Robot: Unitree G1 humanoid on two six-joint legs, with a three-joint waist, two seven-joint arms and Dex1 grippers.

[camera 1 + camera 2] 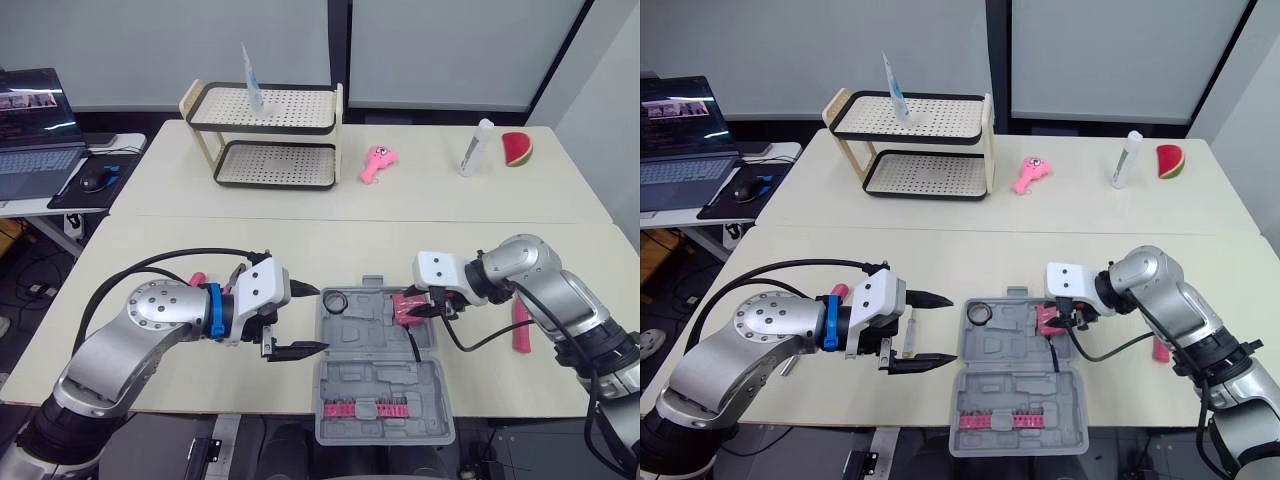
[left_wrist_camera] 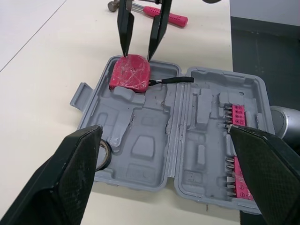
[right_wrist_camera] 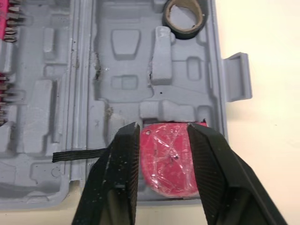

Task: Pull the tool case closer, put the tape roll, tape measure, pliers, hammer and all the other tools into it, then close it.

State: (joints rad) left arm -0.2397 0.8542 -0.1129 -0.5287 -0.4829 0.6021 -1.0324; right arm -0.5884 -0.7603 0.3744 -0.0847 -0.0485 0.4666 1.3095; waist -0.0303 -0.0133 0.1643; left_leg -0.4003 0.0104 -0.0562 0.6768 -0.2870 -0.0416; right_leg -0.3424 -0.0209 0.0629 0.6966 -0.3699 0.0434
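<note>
The grey tool case (image 1: 350,340) lies open at the table's front edge. A black tape roll (image 1: 334,300) sits in its far left corner. The red tape measure (image 3: 168,161) rests in a pocket on the case's right side, its black strap (image 2: 171,80) trailing across the hinge. My right gripper (image 1: 411,310) hovers right over it, closing, one finger on each side. My left gripper (image 1: 321,320) is wide open just left of the case, holding nothing. A pink-handled hammer (image 1: 520,326) lies right of the case. The pink tip of another tool (image 1: 197,276) pokes out behind my left arm.
A row of pink bits (image 1: 367,408) lies in the case's near half. Across the back of the table stand a two-shelf rack (image 1: 270,135), a pink toy (image 1: 378,163), a white bottle (image 1: 477,148) and a watermelon slice (image 1: 517,148). A laptop (image 1: 35,130) sits on a side desk.
</note>
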